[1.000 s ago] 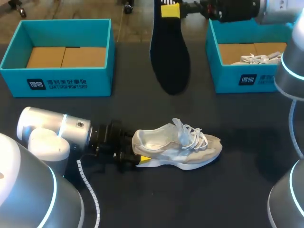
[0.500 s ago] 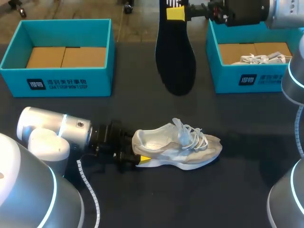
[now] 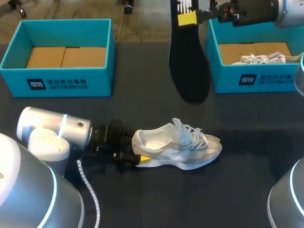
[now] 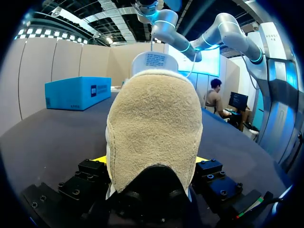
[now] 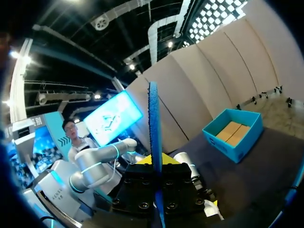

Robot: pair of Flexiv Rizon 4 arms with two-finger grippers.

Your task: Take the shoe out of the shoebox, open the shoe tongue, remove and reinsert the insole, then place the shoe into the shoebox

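A beige-and-white shoe point(image 3: 178, 148) stands upright on the dark table, toe to the right, its laces loose. My left gripper point(image 3: 137, 154) is shut on the shoe's heel; in the left wrist view the suede heel point(image 4: 154, 123) fills the space between the two yellow tips. Up by the right box, my right gripper point(image 3: 190, 18) is shut on the top end of the black insole point(image 3: 189, 61), which hangs down above the table behind the shoe. The right wrist view shows the insole point(image 5: 154, 137) edge-on between that gripper's point(image 5: 157, 166) fingers.
A teal shoebox point(image 3: 57, 84) with cardboard on its floor stands at the back left. A second teal shoebox point(image 3: 237, 78) at the back right holds another pale shoe point(image 3: 259, 58). Dark table lies between the boxes and in front of the shoe.
My right arm has carried the hanging insole to the right and a little lower. The left arm and the shoe have stayed still.
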